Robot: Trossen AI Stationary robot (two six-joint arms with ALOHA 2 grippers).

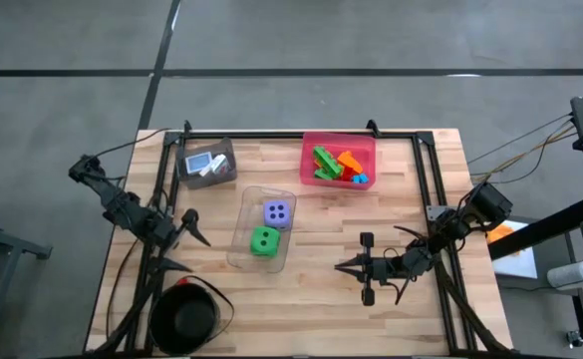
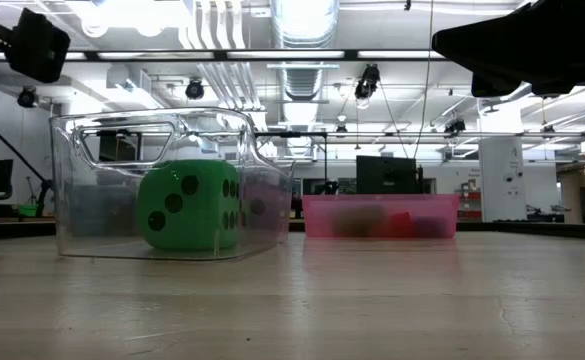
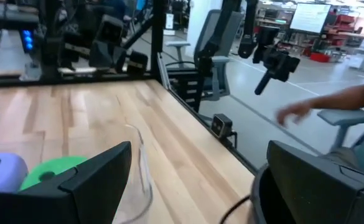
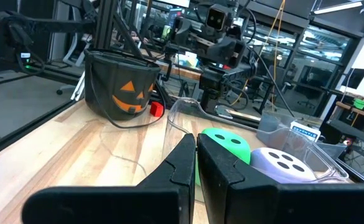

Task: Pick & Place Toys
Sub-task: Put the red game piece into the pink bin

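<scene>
Both dice, green die (image 1: 264,241) and purple die (image 1: 277,212), sit in the clear bin (image 1: 241,249) mid-desk; bricks (image 1: 337,165) in the pink bin (image 1: 369,142) at the far edge. Left gripper (image 1: 193,228) beside the clear bin, fingers apart, empty. Right gripper (image 1: 343,266) just right of mid-table, fingers together. Risk: the left fingers could clip the thin bin wall and shove it.

A clear bin (image 1: 239,239) sits near the middle of the wooden table (image 1: 321,309). A pink bin (image 1: 339,141) stands at the far edge, and a grey bin (image 1: 207,150) sits toward the far left corner. A black bucket with an orange pumpkin face (image 4: 121,86) sits at the near left corner. Beyond the table, a person's hand (image 3: 297,112) reaches in.
</scene>
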